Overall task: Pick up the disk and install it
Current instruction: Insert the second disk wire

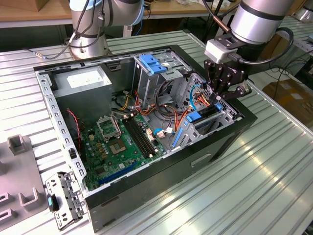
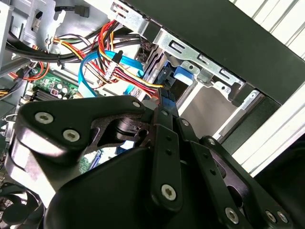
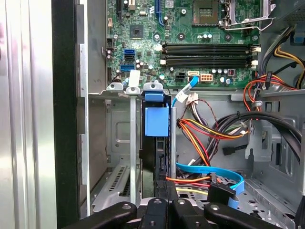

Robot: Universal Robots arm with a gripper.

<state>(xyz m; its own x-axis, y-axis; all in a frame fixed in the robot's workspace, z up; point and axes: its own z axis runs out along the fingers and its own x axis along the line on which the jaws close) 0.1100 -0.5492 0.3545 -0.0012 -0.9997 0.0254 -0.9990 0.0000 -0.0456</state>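
The work surface is a ribbed metal table [image 1: 274, 161] with parallel grooves, brightly lit and reflective. Grey fixture blocks [image 1: 19, 144] rest near the exterior view's left edge. A wooden bench [image 1: 29, 14] stands behind; cardboard [image 1: 288, 95] lies beyond the table's right side.

An open black computer case [image 1: 195, 161] lies on the ribbed metal bench [image 1: 274, 166]. The black pincer [image 1: 222, 81] reaches into the drive cage at the case's front end, just above a blue-railed disk [image 1: 203, 115] slotted there; the green motherboard [image 1: 122, 144] lies nearby inside the case
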